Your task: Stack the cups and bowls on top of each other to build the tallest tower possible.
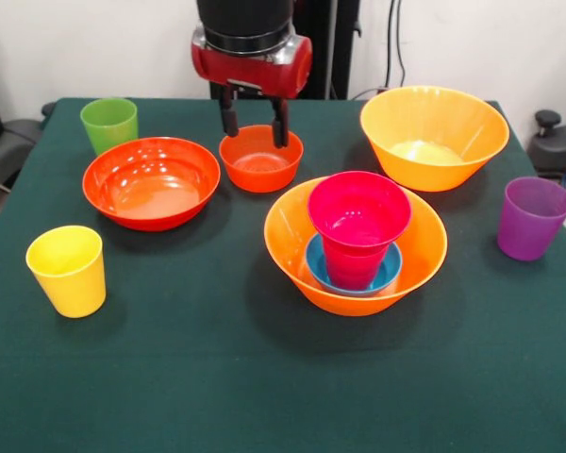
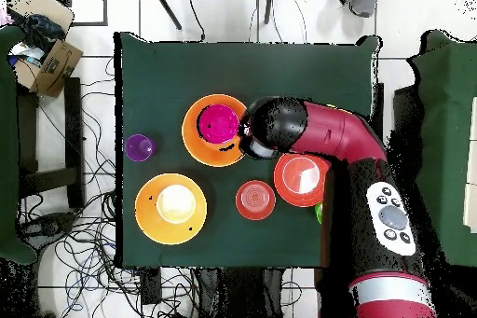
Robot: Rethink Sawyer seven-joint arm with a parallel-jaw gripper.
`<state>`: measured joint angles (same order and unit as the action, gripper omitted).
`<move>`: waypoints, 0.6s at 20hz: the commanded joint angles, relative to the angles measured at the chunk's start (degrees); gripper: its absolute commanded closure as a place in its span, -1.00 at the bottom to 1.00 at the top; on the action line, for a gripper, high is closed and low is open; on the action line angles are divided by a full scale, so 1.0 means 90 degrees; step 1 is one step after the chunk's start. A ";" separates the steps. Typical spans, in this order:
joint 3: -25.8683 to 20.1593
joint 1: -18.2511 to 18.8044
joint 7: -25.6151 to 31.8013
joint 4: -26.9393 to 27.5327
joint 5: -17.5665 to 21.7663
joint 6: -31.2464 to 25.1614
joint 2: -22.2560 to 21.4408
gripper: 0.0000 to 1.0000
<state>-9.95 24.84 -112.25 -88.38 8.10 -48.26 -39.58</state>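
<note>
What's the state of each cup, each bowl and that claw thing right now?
Gripper: open, above the table beside the large orange bowl with the blue bowl in it.
Small red-orange bowl: upright, empty.
Crimson-pink cup: upright, in the blue bowl.
Blue bowl: inside a large orange bowl.
Other large orange bowl: upright, alone.
Wide red-orange bowl: empty.
Green cup, yellow cup, purple cup: upright, unstacked.
</note>
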 commanded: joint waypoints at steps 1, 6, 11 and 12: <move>-0.0622 -0.0203 0.1013 -0.0446 0.0737 0.0350 0.0307 -1.00; -0.0293 -0.0316 0.0666 -0.0515 0.1059 0.0424 0.0340 -1.00; -0.0130 -0.0257 0.0500 -0.0533 0.1347 0.0522 0.0418 -1.00; -0.0099 -0.0231 0.0493 -0.0593 0.1414 0.0561 0.0390 -1.00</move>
<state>-10.12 23.40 -112.25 -89.60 14.99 -46.83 -39.43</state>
